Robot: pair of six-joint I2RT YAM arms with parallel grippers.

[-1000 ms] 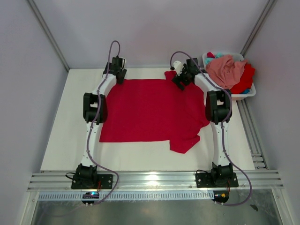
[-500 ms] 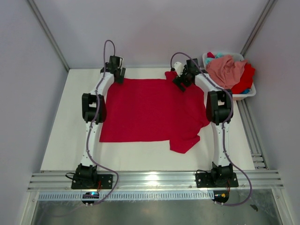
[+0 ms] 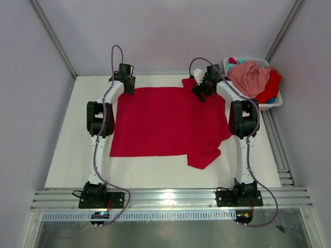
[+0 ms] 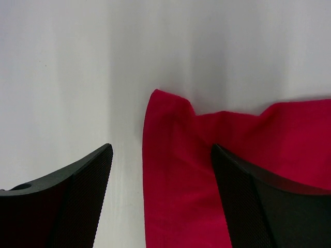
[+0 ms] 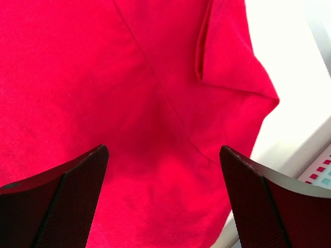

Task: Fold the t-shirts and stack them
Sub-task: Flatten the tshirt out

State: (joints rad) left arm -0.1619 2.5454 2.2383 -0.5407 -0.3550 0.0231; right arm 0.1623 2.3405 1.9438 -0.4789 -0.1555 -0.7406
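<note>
— While the red t-shirt (image 3: 165, 121) lies spread across the middle of the desk (image 3: 67, 155), why do both arms reach to its far edge?
— Judging by the task, to take that edge and fold it toward the near side. The left hand (image 3: 129, 87) hovers at the far left corner (image 4: 165, 103). Its wrist view shows the fingers wide apart, one over bare desk and one over cloth, with nothing pinched between them.
— And the right hand (image 3: 199, 93)?
— Equally wide open and empty. It is above the shoulder seam, beside the far sleeve (image 5: 227, 67), which is creased over on itself.
— So the shirt isn't flat everywhere?
— No. The near sleeve (image 3: 204, 157) is bunched at the front right, and I'd expect it to need smoothing before a clean fold.
— Where are the others?
— Heaped in the white basket (image 3: 276, 102) at the far right. The salmon pink shirt (image 3: 251, 75) is on top, with red and a bit of teal under it. Nothing is stacked yet, so the job looks barely begun.
</note>
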